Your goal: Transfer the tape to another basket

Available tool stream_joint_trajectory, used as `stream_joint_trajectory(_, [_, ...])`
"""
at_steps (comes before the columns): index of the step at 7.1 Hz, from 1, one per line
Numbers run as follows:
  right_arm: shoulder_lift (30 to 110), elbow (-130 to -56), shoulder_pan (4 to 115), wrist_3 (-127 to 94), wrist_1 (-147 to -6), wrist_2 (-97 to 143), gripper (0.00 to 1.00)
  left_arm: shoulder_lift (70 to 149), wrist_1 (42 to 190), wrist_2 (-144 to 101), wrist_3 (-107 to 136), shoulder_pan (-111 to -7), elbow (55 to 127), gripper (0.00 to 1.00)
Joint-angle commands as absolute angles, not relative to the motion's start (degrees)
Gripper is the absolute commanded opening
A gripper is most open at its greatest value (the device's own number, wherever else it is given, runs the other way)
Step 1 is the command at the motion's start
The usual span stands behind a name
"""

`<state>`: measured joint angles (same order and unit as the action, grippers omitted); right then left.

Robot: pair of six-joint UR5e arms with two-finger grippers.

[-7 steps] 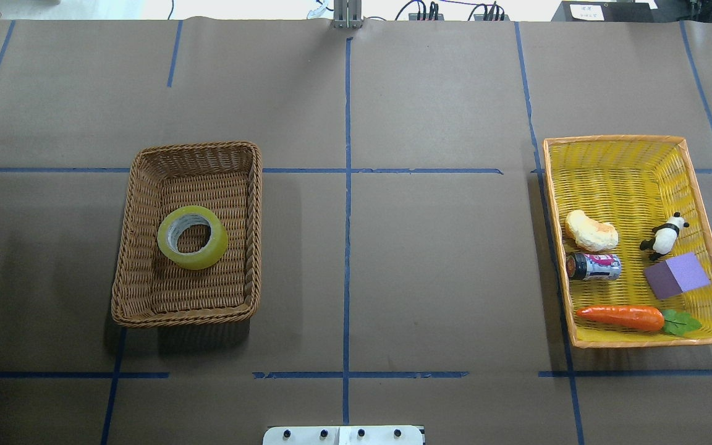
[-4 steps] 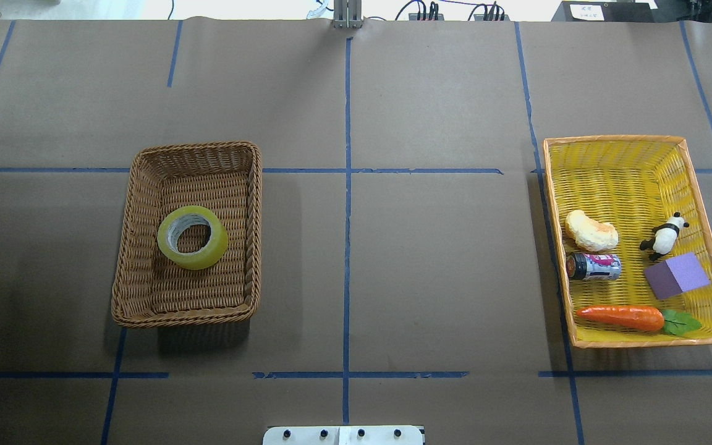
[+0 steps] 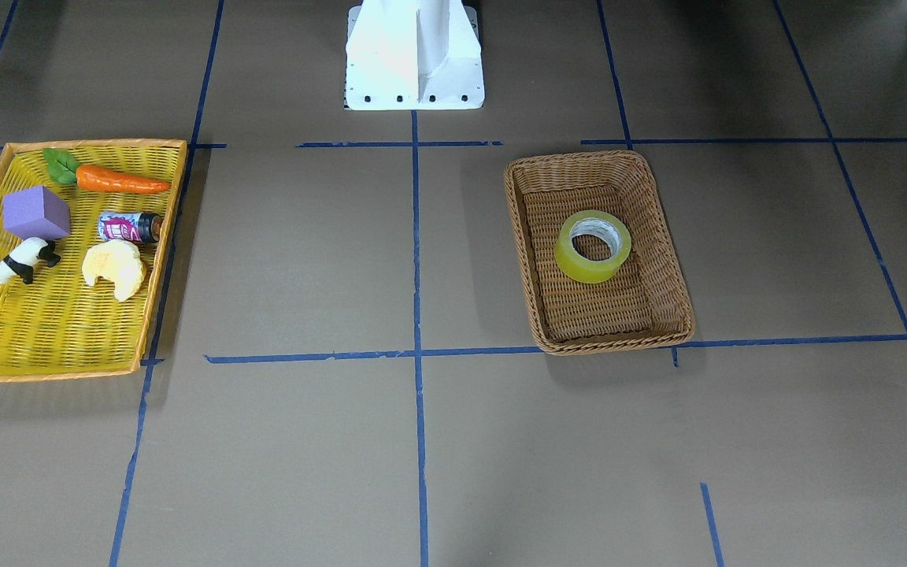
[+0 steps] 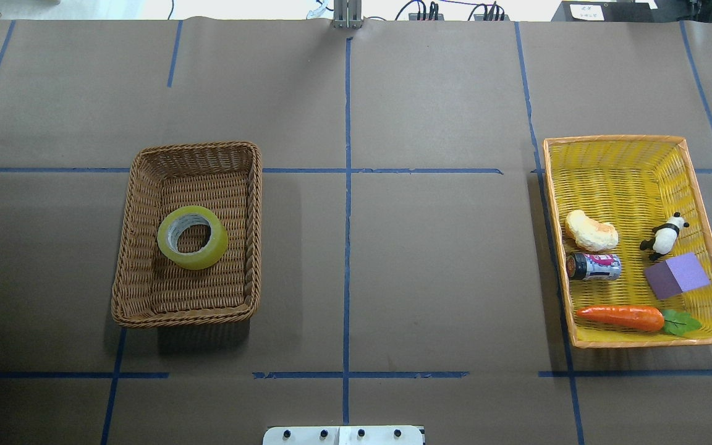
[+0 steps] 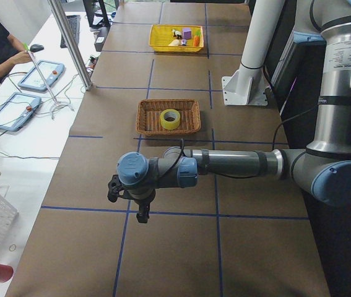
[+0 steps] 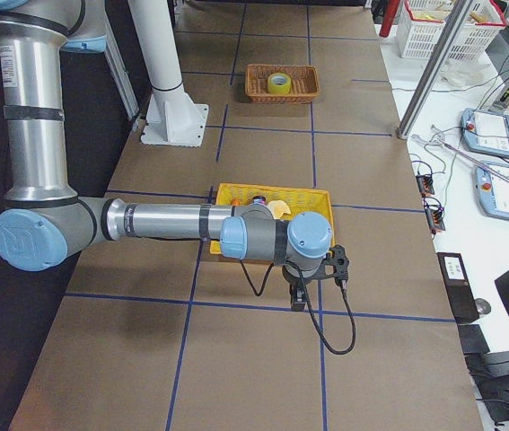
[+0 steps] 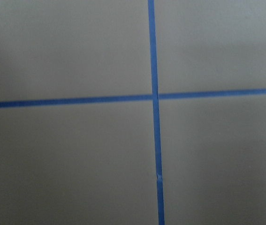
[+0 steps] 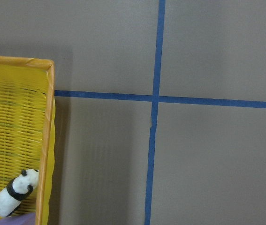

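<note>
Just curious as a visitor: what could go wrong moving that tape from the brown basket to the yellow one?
The tape lies flat, low inside the brown basket; reaching in might snag the wicker wall or drag the basket. The yellow tray already holds the carrot, can and other toys at the robot's end; a drop there could land on them.

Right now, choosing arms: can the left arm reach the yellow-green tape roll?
Probably yes: the yellow-green tape roll lies alone in the open brown wicker basket, nothing above it, left arm nearby.
</note>
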<state>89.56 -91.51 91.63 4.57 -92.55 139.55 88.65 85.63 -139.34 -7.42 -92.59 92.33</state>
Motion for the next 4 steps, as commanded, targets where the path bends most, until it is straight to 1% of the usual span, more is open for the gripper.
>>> stream_joint_trajectory(1, [89.6,-91.5,91.6,4.6,-92.5,139.5,1.00,87.4,83.8,-138.2,-7.3,-92.2,94.0,1.00])
stream_joint_trajectory(4, [89.5,-91.1,91.7,4.7,-92.5,139.4,1.00,87.6,84.0,-136.1,-8.0,-92.1,92.8,1.00])
